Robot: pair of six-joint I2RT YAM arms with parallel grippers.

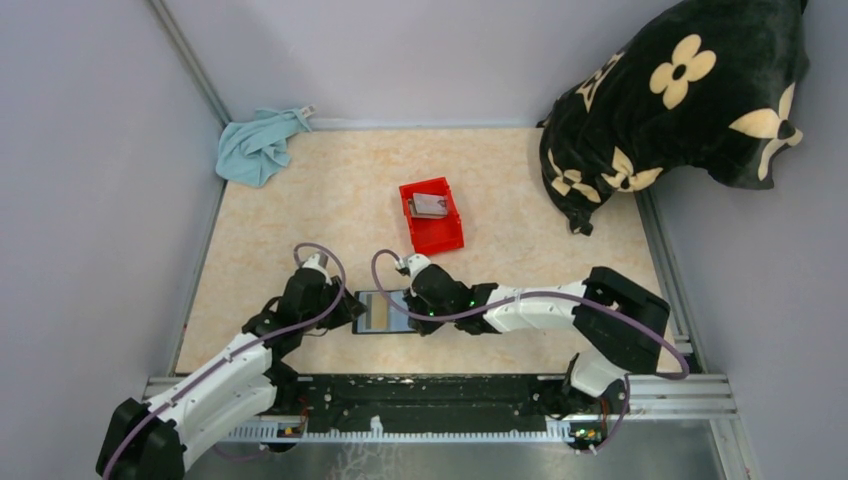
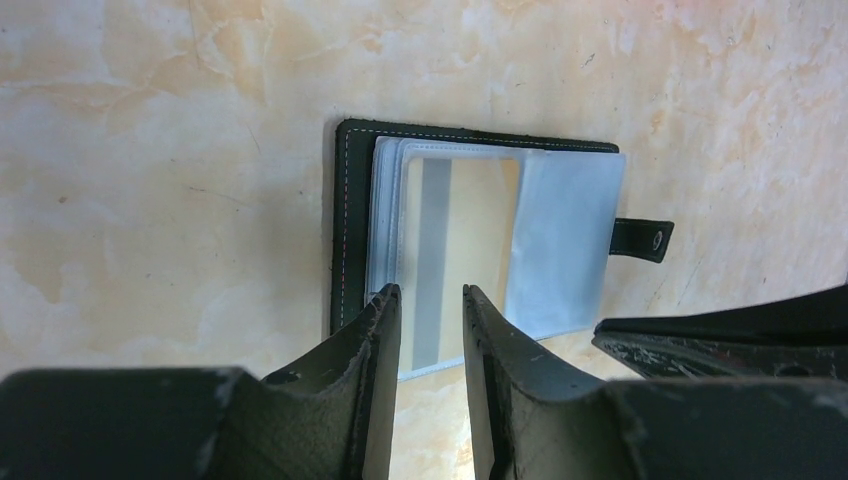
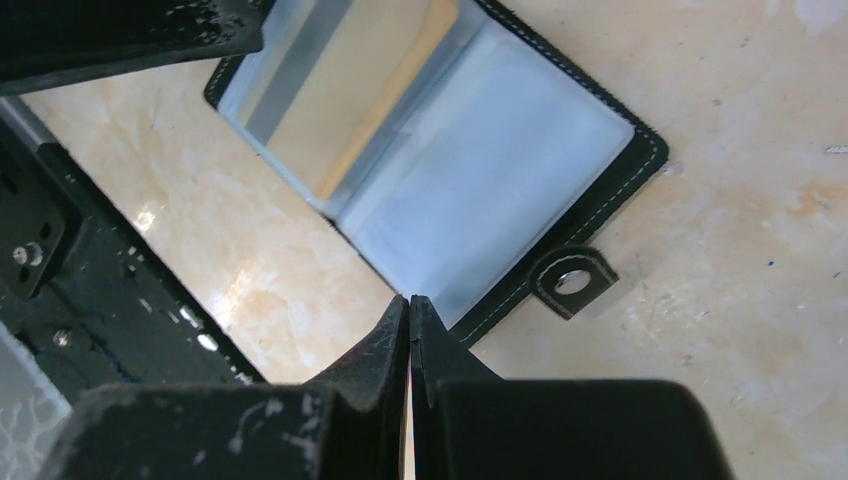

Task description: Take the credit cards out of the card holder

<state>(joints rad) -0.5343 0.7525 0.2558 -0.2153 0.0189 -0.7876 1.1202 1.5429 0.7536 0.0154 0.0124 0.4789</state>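
Observation:
The card holder (image 1: 398,300) lies open on the table between my two grippers, black outside with clear blue sleeves (image 2: 565,245). A tan credit card with a grey stripe (image 2: 470,240) sits in its left sleeve and also shows in the right wrist view (image 3: 340,90). My left gripper (image 2: 431,292) is open by a narrow gap, its tips over the near edge of that card. My right gripper (image 3: 410,300) is shut, its tips at the edge of the right sleeve (image 3: 480,190) near the snap tab (image 3: 572,281). Other credit cards (image 1: 430,205) lie in the red bin.
The red bin (image 1: 440,238) stands just beyond the card holder. A blue cloth (image 1: 258,145) lies at the back left. A black flowered pillow (image 1: 680,100) fills the back right. The arms' mounting rail (image 1: 440,395) runs along the near edge.

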